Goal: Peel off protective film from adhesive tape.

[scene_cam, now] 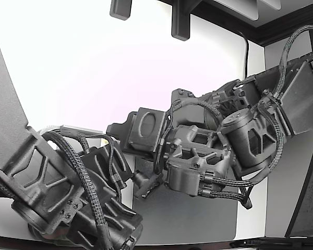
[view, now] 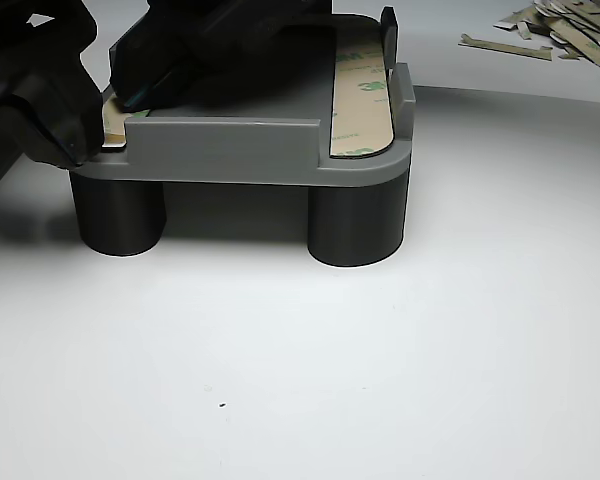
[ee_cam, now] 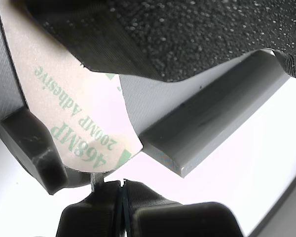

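A tan protective film (ee_cam: 81,116) printed "468MP 200MP Adhesive" lies on a grey part (ee_cam: 207,123); its rounded end faces my gripper (ee_cam: 122,190). The jaws are pressed together right at that end, with a thin metal tip (ee_cam: 96,178) touching the film's edge. I see no film between the jaws. In the other view the grey part (view: 230,150) stands on two dark round legs. My black gripper (view: 75,135) sits at the near end of the left strip (view: 115,120). A second film-covered strip (view: 360,100) lies along the part's right side.
A second black arm body (view: 210,35) covers the top of the part. Several peeled film scraps (view: 555,30) lie at the back right of the white table. In the exterior view both arms (scene_cam: 198,156) crowd over a grey mat (scene_cam: 198,219).
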`<state>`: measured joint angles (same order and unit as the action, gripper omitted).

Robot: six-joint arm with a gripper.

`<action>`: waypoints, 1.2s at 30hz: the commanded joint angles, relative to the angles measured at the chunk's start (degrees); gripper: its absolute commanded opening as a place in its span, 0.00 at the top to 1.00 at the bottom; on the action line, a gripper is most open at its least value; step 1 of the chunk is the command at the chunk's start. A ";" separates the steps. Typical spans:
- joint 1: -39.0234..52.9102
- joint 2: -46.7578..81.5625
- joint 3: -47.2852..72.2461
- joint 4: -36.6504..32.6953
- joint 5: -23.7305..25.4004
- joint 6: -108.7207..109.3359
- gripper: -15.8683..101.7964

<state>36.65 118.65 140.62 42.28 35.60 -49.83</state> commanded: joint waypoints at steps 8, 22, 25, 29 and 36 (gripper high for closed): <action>-0.26 1.93 -2.20 0.97 -0.70 0.53 0.96; -0.26 1.14 -1.32 -2.29 0.97 -0.26 0.96; -0.26 1.14 -1.32 -2.02 0.88 0.09 0.96; -0.26 1.49 -1.32 -1.05 0.44 0.35 0.96; 0.35 1.58 -2.11 0.18 0.09 0.79 0.96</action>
<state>37.18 119.00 140.27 42.54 35.42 -49.31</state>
